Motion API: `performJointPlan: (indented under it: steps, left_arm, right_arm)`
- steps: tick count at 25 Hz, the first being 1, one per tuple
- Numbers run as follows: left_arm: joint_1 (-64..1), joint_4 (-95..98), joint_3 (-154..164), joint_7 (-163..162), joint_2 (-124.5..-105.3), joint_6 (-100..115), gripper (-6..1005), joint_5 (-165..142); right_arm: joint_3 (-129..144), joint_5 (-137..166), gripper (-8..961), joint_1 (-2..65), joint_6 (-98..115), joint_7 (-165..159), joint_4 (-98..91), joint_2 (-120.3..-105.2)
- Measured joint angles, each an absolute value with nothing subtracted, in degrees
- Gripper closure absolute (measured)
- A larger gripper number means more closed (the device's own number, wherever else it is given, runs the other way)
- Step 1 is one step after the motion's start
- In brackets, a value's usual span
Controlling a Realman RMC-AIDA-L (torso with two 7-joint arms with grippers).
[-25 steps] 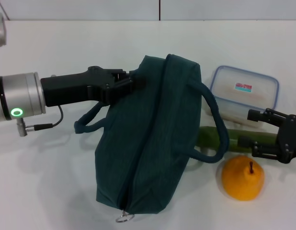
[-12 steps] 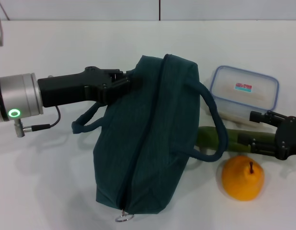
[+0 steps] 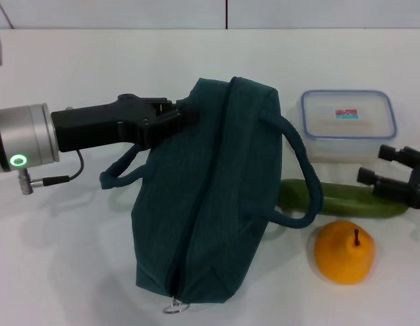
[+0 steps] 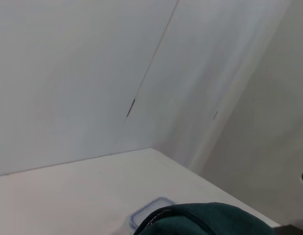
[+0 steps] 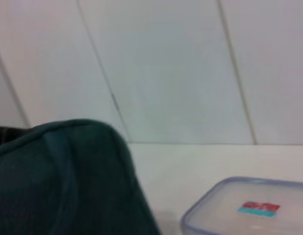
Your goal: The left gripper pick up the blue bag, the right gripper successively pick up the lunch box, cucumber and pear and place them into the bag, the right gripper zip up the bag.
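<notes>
1. The table [image 3: 74,272], white, is seen carrying everything in the head view.
2. The blue bag [image 3: 217,197] is found at the middle of the table, its top end lifted where it is gripped, its zip closed along the length, and the ring pull [image 3: 175,308] lying at the end farthest from the left jaws. One loop handle hangs just below those jaws; the other loops out on the far side, over the cucumber's end.
3. The left gripper [image 3: 185,115] is reached in from the robot's left side, and its jaws are clenched on the fabric at the bag's upper corner. A green ring is lit on its silver wrist.
4. The right gripper [image 3: 390,170] is held at the right edge of the head view, its jaws released with nothing between them. It hangs just above the cucumber and just in front of the lunch box, touching neither as far as can be told.
5. The cucumber [image 3: 346,199] is laid flat directly below the right jaws, one end hidden behind the bag's handle.
6. The lunch box [image 3: 347,122] is set just beyond the right jaws, lid on, label up; it is also seen in the right wrist view [image 5: 249,208].
7. The pear [image 3: 344,251] is stood stem up, near the right jaws, on the robot's side of the cucumber.
</notes>
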State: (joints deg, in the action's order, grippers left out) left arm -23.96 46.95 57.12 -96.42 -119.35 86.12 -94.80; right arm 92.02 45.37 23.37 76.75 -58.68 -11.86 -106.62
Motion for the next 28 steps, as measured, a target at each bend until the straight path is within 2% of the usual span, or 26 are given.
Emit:
performJointPlan:
  steps: [7, 11, 13, 16, 18, 28]
  left_arm:
    - [-24.0, 47.0, 57.1, -96.4, -119.35, 86.1, 858, -94.9]
    - [-24.1, 47.1, 57.1, -96.4, -119.35, 86.1, 858, -95.1]
    - [-24.1, 47.1, 57.1, -96.2, -119.36, 86.1, 858, -95.3]
    - [-24.3, 47.1, 57.1, -95.2, -119.36, 86.2, 860, -95.3]
    - [-24.4, 47.2, 57.1, -95.0, -119.36, 86.3, 860, -95.3]
    - [-24.4, 47.6, 57.6, -91.3, -119.42, 86.5, 861, -95.3]
  right_arm:
    - [85.6, 45.4, 123, 22.7, 74.7, -58.7, -11.9, -106.80]
    - [80.1, 45.2, 123, 21.1, 74.2, -58.7, -11.9, -107.83]
    - [75.2, 45.1, 123, 19.2, 75.2, -58.8, -11.9, -109.38]
    - [66.2, 45.1, 123, 16.1, 77.4, -59.2, -11.8, -113.25]
    - [62.4, 45.1, 123, 15.2, 79.6, -60.2, -10.4, -114.75]
    - [60.5, 44.4, 124, 18.8, 82.9, -73.2, -3.3, -115.15]
